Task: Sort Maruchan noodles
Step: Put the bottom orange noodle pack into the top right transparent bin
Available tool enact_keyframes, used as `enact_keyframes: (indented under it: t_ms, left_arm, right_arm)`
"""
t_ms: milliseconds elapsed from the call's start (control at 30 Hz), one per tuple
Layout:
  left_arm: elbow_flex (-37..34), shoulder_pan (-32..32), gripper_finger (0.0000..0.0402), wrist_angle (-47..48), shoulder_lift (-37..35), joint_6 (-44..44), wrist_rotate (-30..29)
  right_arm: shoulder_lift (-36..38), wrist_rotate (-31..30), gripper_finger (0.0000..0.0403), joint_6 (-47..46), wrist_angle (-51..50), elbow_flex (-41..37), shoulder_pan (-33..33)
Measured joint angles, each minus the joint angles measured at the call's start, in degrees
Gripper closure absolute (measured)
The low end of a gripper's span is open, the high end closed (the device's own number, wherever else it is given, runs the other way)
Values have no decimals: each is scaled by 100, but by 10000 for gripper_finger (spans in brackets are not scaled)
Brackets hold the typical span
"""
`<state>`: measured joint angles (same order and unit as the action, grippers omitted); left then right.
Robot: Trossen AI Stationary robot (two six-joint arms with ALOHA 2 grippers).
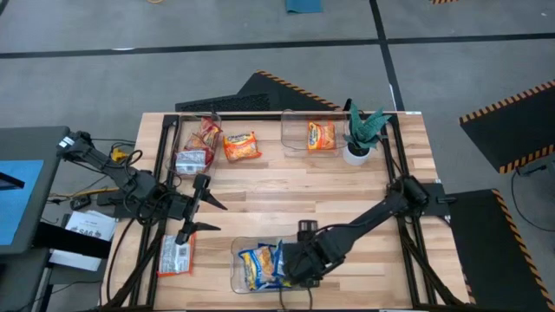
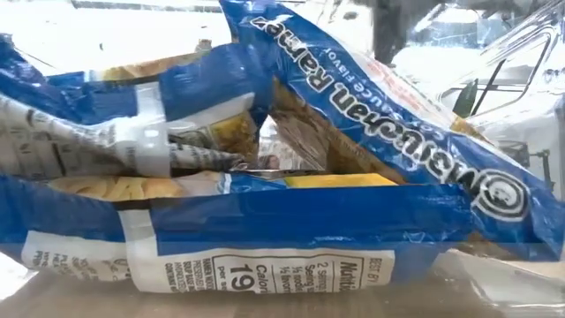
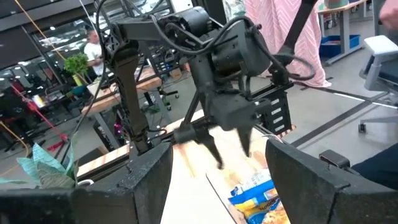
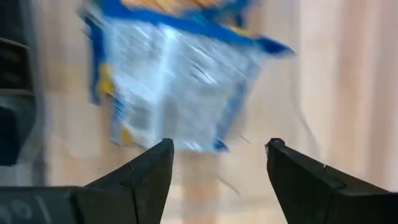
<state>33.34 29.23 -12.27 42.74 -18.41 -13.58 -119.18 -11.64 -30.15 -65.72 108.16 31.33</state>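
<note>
Wooden slatted tabletop (image 1: 286, 195) seen from above, framed by a black metal rail, with both dark arms over its near half. Right gripper (image 1: 290, 267) hangs over the clear plastic bin at the near edge (image 1: 235, 270); its two dark fingers (image 4: 142, 177) stand apart with nothing between them, released, as the right wrist view shows. Just beyond those fingers lies a blue-and-yellow crinkly ramen packet (image 4: 177, 93), blurred. In the high view two blue-and-yellow packets (image 1: 260, 265) rest inside that near bin, beside the right gripper; the low view is filled by the same blue packets (image 2: 265, 212) pressed close to the lens, one leaning on the other.

Left gripper (image 1: 201, 206) sits over the table's left half, fingers spread wide and empty, well apart from any packet; its own fingers (image 3: 146, 180) frame the right arm's gripper (image 3: 227, 140) and a blue-and-yellow packet below it in the left wrist view.

Red-and-silver flat packet (image 1: 176, 255) lies on the bare wood at the near left corner, near the left gripper. Toward the far left, a second red-and-silver packet (image 1: 192, 160), a red packet (image 1: 207, 134) and an orange packet (image 1: 242, 146) lie close together, the red one at the edge of a clear bin (image 1: 186, 117). Another orange packet (image 1: 321, 135) lies inside the clear far bin (image 1: 293, 130), just beside a green potted plant in a white pot (image 1: 360, 134).
</note>
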Motion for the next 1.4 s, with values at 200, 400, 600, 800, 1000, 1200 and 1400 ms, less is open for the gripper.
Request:
enact_keyframes:
  t_ms: [200,400,600,800,1000,1200,1400]
  left_arm:
    - [0,0,158,2,0,-2,-379]
    - [0,-2,158,-2,0,-4,-478]
    - [0,-2,158,-91,2,-4,-669]
    - [4,-5,158,-130,72,112,-1003]
    - [4,-67,159,119,245,85,-1161]
    - [4,-798,171,340,77,-336,-745]
    - [4,-1940,181,823,56,272,1046]
  right_arm:
    - [199,-1035,126,-633,-935,-105,353]
    - [867,-1462,126,-1799,-1041,-1154,688]
    - [1854,-1851,127,-2686,-231,-2751,925]
    - [2778,-2279,127,-2946,845,-4179,920]
    - [3411,-2686,127,-2937,1567,-5003,652]
    - [3788,-2958,127,-2346,2061,-5233,321]
    - [3867,-2930,127,-1596,2572,-5233,-39]
